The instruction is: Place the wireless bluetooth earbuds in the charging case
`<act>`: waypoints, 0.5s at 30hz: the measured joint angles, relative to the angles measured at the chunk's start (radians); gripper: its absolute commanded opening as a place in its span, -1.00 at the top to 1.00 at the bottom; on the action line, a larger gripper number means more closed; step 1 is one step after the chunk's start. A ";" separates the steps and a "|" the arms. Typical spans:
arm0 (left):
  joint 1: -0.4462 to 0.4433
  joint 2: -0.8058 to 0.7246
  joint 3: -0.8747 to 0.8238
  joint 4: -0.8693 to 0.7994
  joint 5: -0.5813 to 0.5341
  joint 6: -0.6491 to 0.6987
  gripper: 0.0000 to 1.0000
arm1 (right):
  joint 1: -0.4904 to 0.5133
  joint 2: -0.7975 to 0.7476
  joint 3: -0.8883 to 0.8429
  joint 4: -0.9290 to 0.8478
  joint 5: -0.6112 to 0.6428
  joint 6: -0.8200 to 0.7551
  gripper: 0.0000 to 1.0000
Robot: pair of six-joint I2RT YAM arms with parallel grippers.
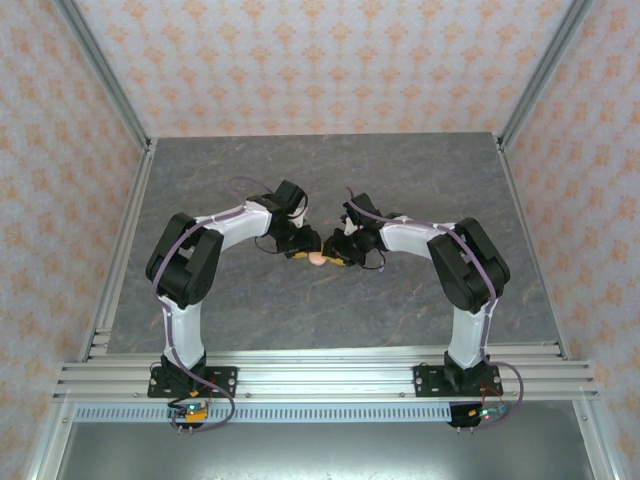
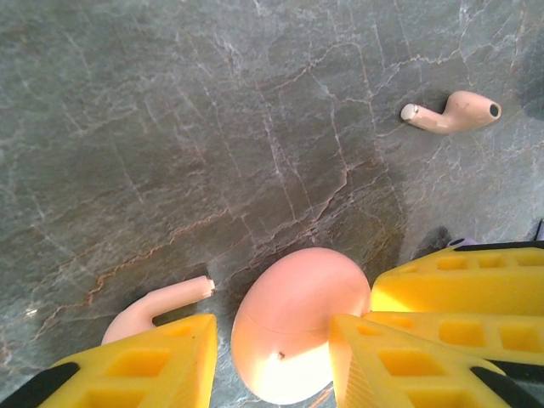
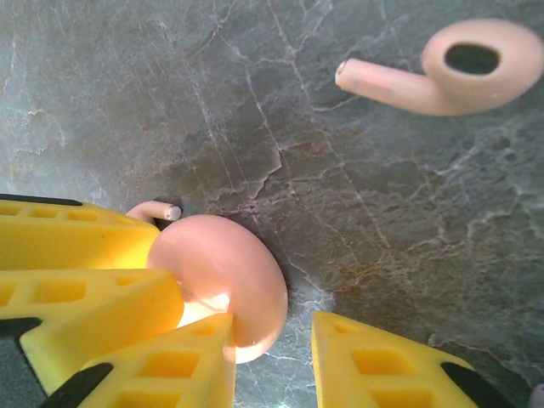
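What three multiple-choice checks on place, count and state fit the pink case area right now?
1. The pink case sits: A between left gripper and right gripper; B at a far corner; C on the frame rail.
2. Pink earbuds in the left wrist view: A one; B two; C four.
3. Those earbuds are: A inside the case; B gripped; C loose on the table.
Answers: A, yellow fingers flank it; B, far earbud and near earbud; C, both lie on bare stone.

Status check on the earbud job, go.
Left gripper around the pink case, grip unclear; right gripper part open at it. Case looks shut. Earbuds out: far earbud loose, near earbud beside the left gripper's finger.
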 measured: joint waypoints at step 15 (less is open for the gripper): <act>-0.003 0.031 0.049 -0.027 0.012 0.007 0.27 | -0.005 -0.005 0.003 -0.002 0.029 -0.007 0.48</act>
